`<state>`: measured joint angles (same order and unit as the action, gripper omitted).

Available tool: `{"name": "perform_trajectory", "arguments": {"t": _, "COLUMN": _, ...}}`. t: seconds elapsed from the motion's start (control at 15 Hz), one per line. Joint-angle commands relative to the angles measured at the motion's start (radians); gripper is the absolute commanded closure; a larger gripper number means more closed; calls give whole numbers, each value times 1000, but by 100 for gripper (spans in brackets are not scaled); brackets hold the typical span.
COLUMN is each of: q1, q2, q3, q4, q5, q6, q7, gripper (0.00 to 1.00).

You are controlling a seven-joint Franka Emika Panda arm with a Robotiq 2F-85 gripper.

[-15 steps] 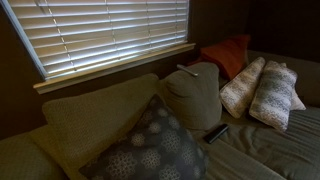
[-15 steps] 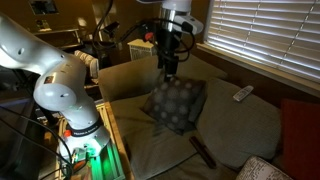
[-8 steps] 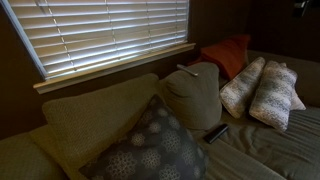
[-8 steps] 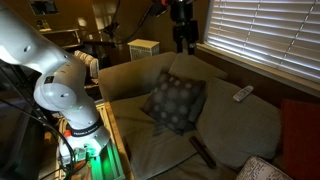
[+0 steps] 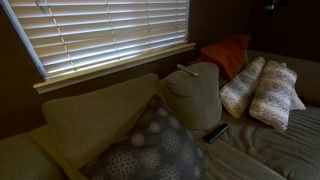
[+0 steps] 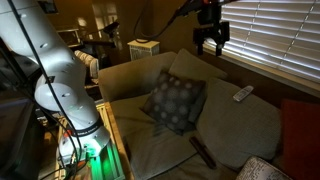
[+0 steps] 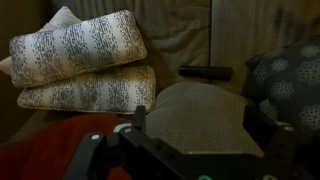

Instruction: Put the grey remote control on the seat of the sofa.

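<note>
The grey remote control [image 5: 187, 70] lies on top of a puffy back cushion under the window; it also shows in an exterior view [image 6: 242, 94]. It does not show in the wrist view. My gripper [image 6: 210, 40] hangs open and empty in the air, above the back cushions and to the left of the grey remote, well apart from it. In the wrist view my gripper [image 7: 200, 125] has its jaws spread over a tan back cushion [image 7: 195, 110]. The seat of the sofa [image 5: 275, 150] is olive-tan and ribbed, and shows in both exterior views [image 6: 160, 150].
A dark remote [image 5: 216, 132] lies on the seat by the back cushion, also in the wrist view [image 7: 204, 72]. A dark patterned pillow [image 6: 176, 100] leans on the cushions. Two light patterned pillows [image 7: 80, 65] and a red pillow [image 5: 226, 55] sit at one end. Blinds [image 5: 110, 30] are behind.
My gripper has risen and moved from over the dark patterned pillow toward the window and the grey remote. The remotes and pillows have not moved.
</note>
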<state>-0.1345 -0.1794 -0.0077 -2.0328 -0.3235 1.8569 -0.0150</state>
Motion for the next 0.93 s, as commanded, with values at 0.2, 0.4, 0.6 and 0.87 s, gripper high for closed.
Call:
{"name": "perform_trajectory", "arguments": {"t": 0.2, "q1": 24, "q2": 110, "q3": -50, "q4": 97, "q5": 5, "q6": -27, "q7": -149, "gripper": 0}}
{"name": "perform_trajectory", "arguments": {"t": 0.4, "q1": 25, "q2": 128, "q3": -51, "q4": 116, "q5": 7, "q6": -33, "q7": -162, "gripper": 0}}
{"name": "perform_trajectory", "arguments": {"t": 0.6, "q1": 25, "q2": 136, "q3": -55, "q4": 120, "q5": 25, "q6": -19, "q7": -184, "gripper": 0}}
{"name": "perform_trajectory", "arguments": {"t": 0.87, "q1": 24, "q2": 188, "q3": -66, "q4": 152, "q5": 136, "q6": 57, "q7": -241, "gripper": 0}}
